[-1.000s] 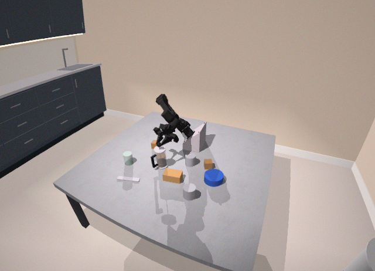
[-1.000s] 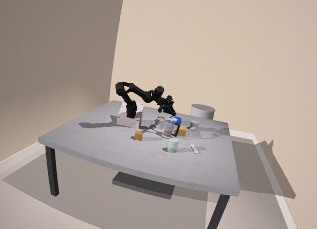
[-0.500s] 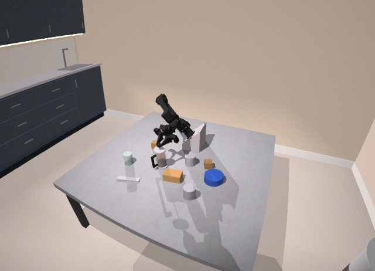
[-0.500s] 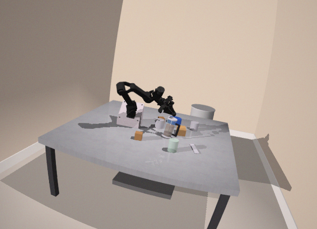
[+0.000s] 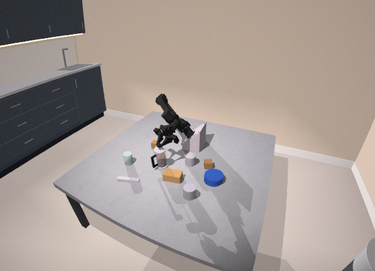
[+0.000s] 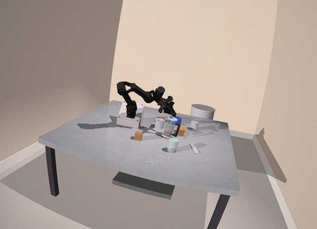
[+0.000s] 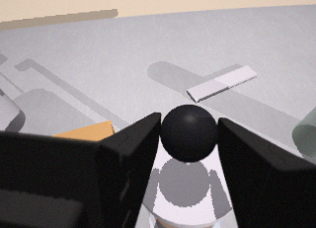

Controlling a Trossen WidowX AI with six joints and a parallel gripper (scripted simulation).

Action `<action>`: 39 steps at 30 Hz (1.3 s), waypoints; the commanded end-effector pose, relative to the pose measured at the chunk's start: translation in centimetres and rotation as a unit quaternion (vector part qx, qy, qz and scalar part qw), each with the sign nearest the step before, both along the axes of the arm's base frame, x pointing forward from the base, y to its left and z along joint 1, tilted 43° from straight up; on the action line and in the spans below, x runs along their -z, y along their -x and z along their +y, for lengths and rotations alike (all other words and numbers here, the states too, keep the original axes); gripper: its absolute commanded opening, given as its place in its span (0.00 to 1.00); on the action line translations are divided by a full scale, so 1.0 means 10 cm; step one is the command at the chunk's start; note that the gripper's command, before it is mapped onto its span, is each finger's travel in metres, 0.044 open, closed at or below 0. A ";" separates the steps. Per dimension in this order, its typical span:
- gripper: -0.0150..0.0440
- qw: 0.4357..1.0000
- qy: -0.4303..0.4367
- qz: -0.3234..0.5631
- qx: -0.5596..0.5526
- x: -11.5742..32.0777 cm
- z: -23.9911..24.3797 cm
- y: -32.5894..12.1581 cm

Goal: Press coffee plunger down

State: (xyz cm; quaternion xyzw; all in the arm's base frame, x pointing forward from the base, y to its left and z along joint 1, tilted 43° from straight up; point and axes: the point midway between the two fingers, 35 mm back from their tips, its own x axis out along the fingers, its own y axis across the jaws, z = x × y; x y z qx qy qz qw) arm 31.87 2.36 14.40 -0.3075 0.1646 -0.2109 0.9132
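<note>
The hand [image 7: 189,134] grips the plunger knob [image 7: 189,132], smooth and round (likely slippery); the glass press [image 5: 159,158], at the pale-green cylinder's [image 5: 128,158] three o'clock on the table [image 5: 242,146], looks light, tippable.

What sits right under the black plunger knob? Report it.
In the wrist view, the knob, gripped between the fingers, hangs just above the press's pale lid, where its shadow falls. The rod beneath is covered by the knob, and the carafe interior is not visible.
</note>
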 end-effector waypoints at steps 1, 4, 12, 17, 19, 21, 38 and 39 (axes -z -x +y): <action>0.47 1.000 0.000 0.000 0.000 0.00 0.00 0.00; 0.47 1.000 0.000 0.000 0.000 0.00 0.00 0.00; 0.65 1.000 0.000 0.000 0.000 0.00 0.00 0.00; 0.87 1.000 0.000 0.000 0.000 0.00 0.00 0.00; 0.96 1.000 0.000 0.000 0.000 0.00 0.00 0.00; 1.00 1.000 0.000 0.000 0.000 0.00 0.00 0.00; 1.00 1.000 0.003 0.009 0.002 -0.60 0.49 0.28; 1.00 1.000 0.003 0.009 0.002 -0.60 0.49 0.28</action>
